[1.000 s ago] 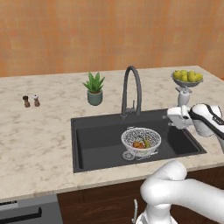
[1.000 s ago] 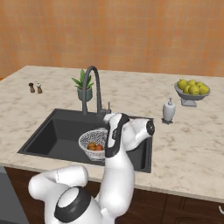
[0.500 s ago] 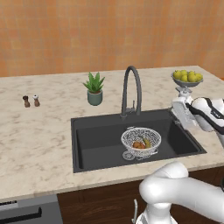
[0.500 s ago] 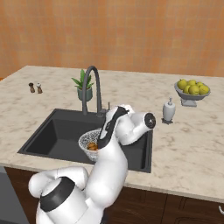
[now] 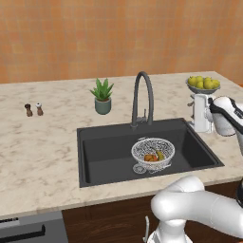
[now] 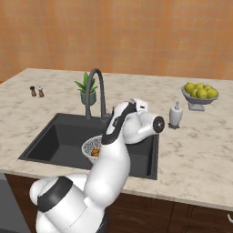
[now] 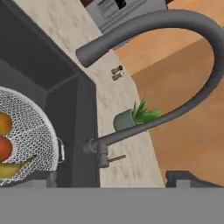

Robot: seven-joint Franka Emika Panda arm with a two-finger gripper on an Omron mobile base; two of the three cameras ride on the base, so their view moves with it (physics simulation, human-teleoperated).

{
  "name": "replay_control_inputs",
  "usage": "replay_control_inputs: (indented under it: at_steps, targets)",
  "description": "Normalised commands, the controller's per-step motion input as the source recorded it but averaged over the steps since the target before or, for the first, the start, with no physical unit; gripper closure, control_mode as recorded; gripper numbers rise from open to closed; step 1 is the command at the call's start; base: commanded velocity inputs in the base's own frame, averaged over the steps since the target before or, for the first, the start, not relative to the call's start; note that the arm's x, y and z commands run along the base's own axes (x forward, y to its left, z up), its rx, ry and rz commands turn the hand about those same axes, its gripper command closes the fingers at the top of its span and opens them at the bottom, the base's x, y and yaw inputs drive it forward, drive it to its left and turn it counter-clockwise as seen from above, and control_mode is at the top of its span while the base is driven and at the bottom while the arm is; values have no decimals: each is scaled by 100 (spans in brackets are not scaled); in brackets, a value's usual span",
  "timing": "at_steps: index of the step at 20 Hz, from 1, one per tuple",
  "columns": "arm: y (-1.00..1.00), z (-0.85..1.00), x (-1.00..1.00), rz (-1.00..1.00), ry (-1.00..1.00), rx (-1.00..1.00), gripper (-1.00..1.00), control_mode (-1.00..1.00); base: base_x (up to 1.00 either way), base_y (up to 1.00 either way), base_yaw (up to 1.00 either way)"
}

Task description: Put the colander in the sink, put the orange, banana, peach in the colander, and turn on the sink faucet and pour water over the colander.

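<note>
My two base views look forward and down from behind, sharing the sink (image 5: 118, 142) and worktop (image 5: 42, 152); my rolled hand view sits close beside the faucet (image 7: 175, 65).

In the hand view the colander (image 7: 26, 135) is cut off by the left edge, and the banana (image 7: 13, 168) shows only partly. From the right base, the arm hides most of the colander (image 6: 90, 146); its fruit looks perhaps orange.

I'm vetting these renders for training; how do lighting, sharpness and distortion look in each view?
Left base view: flat, even light, no glare, faucet sharp. Right base view: same, arm hides part of the colander. Hand view: rolled sideways, softer, faucet looming large.
</note>
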Motion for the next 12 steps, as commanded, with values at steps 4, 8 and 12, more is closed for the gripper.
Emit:
replay_control_inputs:
  at_steps: [4, 8, 12]
  targets:
    - [11, 37, 13, -39, 20, 49, -100, -100, 0, 0, 0]
    - [7, 54, 28, -34, 27, 47, -100, -100, 0, 0, 0]
    - [0, 64, 50, -25, 34, 41, -100, -100, 0, 0, 0]
